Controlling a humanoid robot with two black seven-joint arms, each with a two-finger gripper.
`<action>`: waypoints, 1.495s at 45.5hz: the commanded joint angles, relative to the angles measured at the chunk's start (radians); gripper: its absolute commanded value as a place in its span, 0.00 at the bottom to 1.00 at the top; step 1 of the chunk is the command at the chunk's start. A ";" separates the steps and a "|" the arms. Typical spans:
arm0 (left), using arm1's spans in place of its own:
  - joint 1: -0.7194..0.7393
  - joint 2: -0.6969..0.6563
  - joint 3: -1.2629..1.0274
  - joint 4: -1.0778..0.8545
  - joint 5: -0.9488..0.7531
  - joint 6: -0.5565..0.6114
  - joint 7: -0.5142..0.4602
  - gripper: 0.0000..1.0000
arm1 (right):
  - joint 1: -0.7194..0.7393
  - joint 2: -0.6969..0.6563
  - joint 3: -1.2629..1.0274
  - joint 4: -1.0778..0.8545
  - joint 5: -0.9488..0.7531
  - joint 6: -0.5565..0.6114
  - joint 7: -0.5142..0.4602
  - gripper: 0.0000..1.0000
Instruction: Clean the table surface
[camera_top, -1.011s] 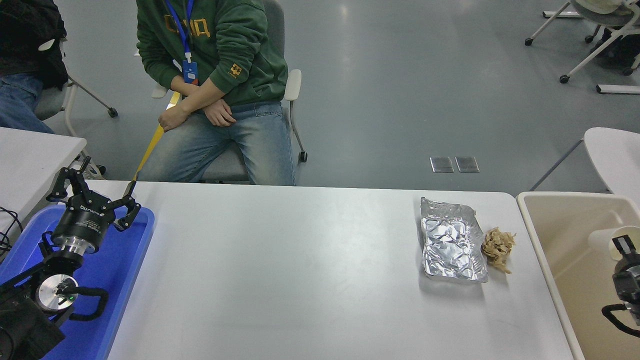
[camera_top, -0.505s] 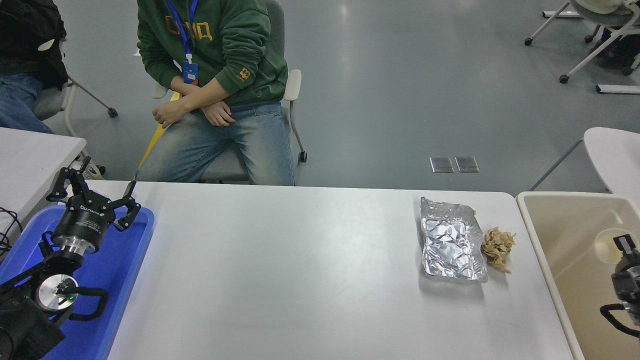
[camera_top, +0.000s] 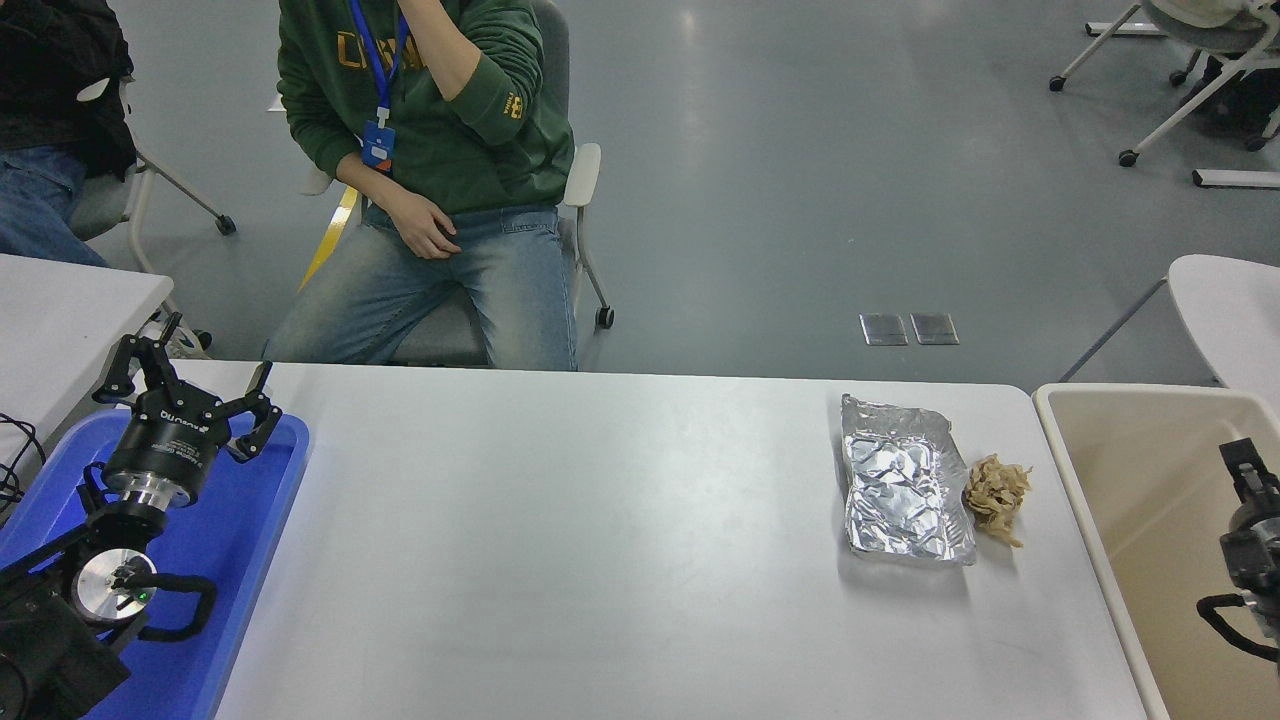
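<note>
cup gone; right end effector (camera_top: 1243, 462) beside table surface (camera_top: 600, 540).

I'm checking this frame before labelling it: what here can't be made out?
- Right tool, head view: cut off by the right edge, so open or shut cannot be told.
- Beige bin: its near and right parts run past the picture's edges, and the right arm covers part of its inside.
- Brown crumpled scrap beside the foil: too small to identify.
- Blue tray: mostly covered by the left arm.

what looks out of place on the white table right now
Two bits of litter near the far right corner of the table surface: a crumpled foil sheet and a wadded brown paper scrap touching its right edge.
</note>
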 joint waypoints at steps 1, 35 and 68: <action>0.000 0.000 0.000 0.000 0.000 0.000 0.000 1.00 | 0.028 -0.003 -0.003 0.008 0.000 0.002 0.000 1.00; 0.000 0.000 0.000 0.000 0.000 0.000 -0.001 1.00 | 0.228 -0.449 0.168 0.758 0.095 0.195 0.064 1.00; 0.000 0.000 0.000 0.000 0.000 0.000 -0.001 1.00 | 0.354 -0.484 0.343 1.226 0.078 0.195 0.067 1.00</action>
